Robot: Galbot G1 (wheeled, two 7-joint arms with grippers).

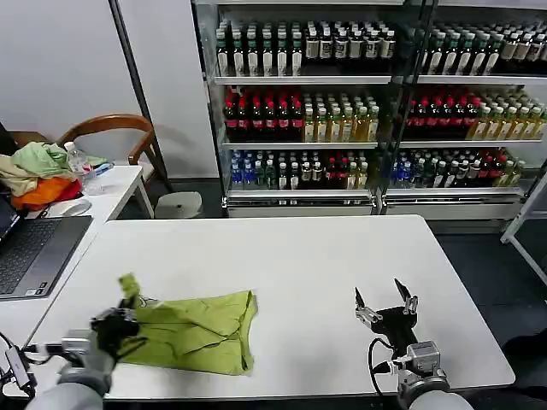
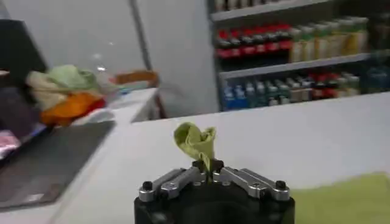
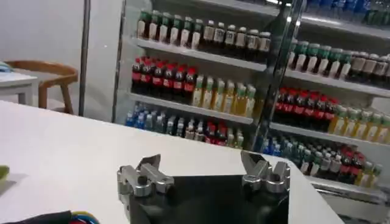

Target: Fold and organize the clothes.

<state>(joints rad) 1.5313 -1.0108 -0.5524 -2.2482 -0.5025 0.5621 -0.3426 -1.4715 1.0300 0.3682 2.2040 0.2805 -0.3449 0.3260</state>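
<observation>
The lime yellow-green T-shirt [image 1: 198, 331] lies crumpled on the white table [image 1: 308, 256] near its front left. My left gripper [image 1: 128, 318] is shut on a corner of the shirt; a pinched tuft of fabric [image 2: 196, 141] sticks up between its closed fingers [image 2: 207, 167]. My right gripper [image 1: 385, 301] hovers over the table's front right, well apart from the shirt, open with nothing between its fingers [image 3: 149, 165]. A sliver of the shirt [image 3: 3, 173] shows at the edge of the right wrist view.
A heap of pale green, beige and orange garments [image 1: 38, 175] sits on a side table at the left beside a laptop [image 1: 34, 248]. A wooden chair [image 1: 111, 128] stands behind. Shelves of bottled drinks [image 1: 342, 111] line the back wall.
</observation>
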